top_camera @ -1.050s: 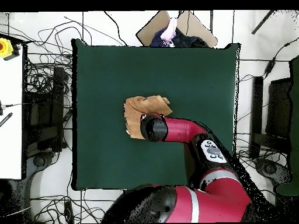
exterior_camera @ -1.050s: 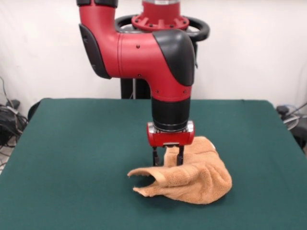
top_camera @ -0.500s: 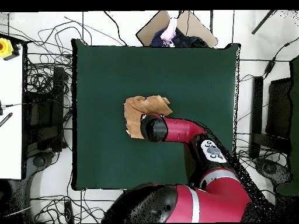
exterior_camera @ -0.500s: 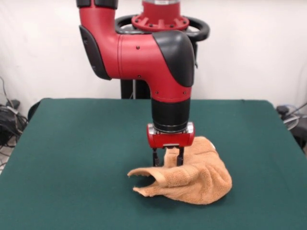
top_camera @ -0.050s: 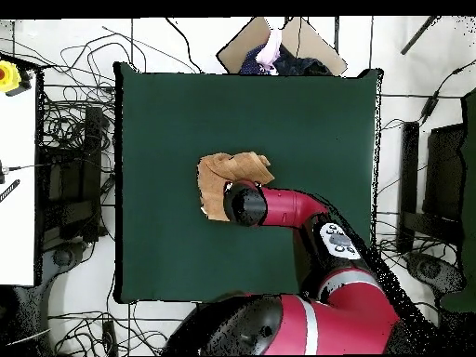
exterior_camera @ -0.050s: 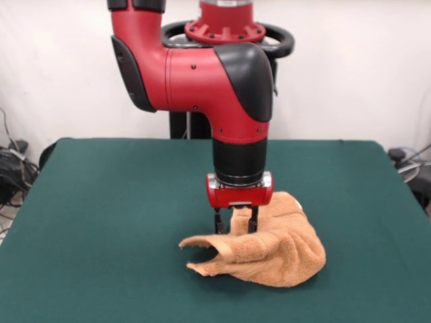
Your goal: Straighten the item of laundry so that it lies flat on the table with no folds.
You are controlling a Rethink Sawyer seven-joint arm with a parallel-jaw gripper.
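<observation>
The item of laundry [exterior_camera @ -0.050s: 273,249], an orange-tan towel, lies crumpled in a heap on the green table [exterior_camera @ -0.050s: 114,202], right of centre. One corner curls up and out to the left, and folds rise at its back. My gripper [exterior_camera @ -0.050s: 236,225] points straight down onto the heap's upper left part. Its dark fingers [exterior_camera @ -0.050s: 219,222] stand apart, open, with a raised fold of cloth between them. From overhead the towel [top_camera @ -0.050s: 231,170] shows bunched near the middle of the table [top_camera @ -0.050s: 167,121], with the arm's wrist [top_camera @ -0.050s: 244,204] covering its near edge and hiding the gripper.
Green tabletop stretches widely around the towel on every side. Overhead, a cardboard box [top_camera @ -0.050s: 284,42] with dark things sits just beyond the table's far edge. A white bench [top_camera @ -0.050s: 17,167] and tangled cables [top_camera @ -0.050s: 74,186] lie off the left side.
</observation>
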